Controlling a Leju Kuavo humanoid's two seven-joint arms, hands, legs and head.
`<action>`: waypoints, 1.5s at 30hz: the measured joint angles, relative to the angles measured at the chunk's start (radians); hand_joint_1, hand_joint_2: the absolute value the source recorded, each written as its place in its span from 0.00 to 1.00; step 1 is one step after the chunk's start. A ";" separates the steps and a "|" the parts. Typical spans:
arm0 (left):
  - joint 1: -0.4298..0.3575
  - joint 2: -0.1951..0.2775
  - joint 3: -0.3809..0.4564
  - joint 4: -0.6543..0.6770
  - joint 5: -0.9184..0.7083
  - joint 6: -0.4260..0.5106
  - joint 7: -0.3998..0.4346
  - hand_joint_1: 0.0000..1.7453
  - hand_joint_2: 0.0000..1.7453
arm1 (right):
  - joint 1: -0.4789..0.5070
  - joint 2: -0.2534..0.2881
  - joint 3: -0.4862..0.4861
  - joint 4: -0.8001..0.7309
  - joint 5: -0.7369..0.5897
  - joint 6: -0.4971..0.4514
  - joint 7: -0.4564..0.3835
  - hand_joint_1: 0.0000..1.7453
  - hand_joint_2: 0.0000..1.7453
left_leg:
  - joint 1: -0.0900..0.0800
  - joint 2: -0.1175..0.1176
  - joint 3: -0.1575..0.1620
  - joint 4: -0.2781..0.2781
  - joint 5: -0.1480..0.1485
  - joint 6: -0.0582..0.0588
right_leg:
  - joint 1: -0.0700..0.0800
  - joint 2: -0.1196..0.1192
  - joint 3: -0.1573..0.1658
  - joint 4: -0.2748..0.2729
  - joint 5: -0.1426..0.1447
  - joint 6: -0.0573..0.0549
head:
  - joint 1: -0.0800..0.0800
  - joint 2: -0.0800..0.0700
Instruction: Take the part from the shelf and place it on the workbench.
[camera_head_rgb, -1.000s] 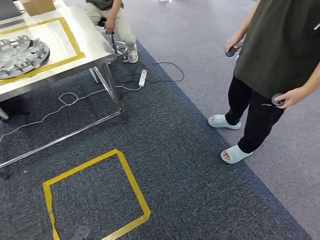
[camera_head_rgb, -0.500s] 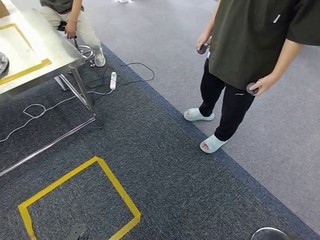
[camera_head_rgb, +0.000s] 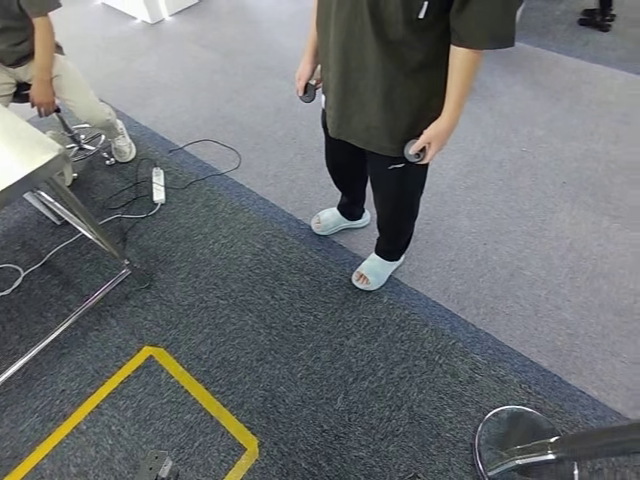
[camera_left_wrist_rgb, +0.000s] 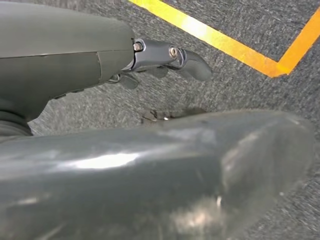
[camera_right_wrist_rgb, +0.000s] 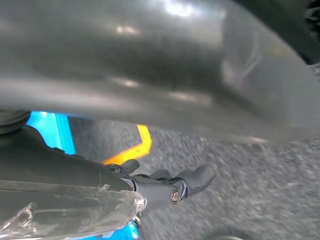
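My left hand hangs over the dark carpet near a corner of yellow tape, fingers stretched out and holding nothing. My right hand also hangs above the carpet with its fingers extended and nothing in them, and a strip of yellow tape lies beyond it. In the head view a corner of the steel workbench shows at the far left edge, its leg slanting down to the floor.
A person in a dark shirt stands ahead on the grey floor, holding a small round controller in each hand. Another person sits at far left. A power strip and cables lie nearby. A yellow tape square marks the carpet; a chrome round base sits bottom right.
The camera has swung to the right: workbench and tape square slid left, the silver round part on the bench left the picture, and the chrome base came in at bottom right.
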 joint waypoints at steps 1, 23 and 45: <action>0.001 0.000 0.004 0.000 0.000 0.004 0.002 0.00 0.00 | 0.002 0.001 -0.002 0.000 -0.001 -0.001 0.004 0.00 0.00 | 0.000 -0.003 0.002 -0.019 0.028 0.002 | 0.000 0.017 0.001 0.000 0.001 0.001 | 0.000 0.000; -0.008 -0.046 0.016 0.000 -0.043 0.046 -0.009 0.00 0.00 | 0.011 -0.018 -0.057 0.000 -0.055 0.022 -0.058 0.00 0.00 | -0.009 0.111 0.137 -0.286 0.130 0.015 | 0.004 -0.097 0.003 0.011 -0.014 0.030 | 0.009 0.000; -0.022 -0.105 0.071 0.000 -0.002 0.131 0.034 0.00 0.00 | 0.019 -0.052 -0.064 0.000 -0.004 0.035 -0.040 0.00 0.00 | -0.009 0.019 0.113 -0.291 0.149 0.056 | -0.002 -0.042 -0.151 0.272 -0.131 0.057 | 0.008 0.000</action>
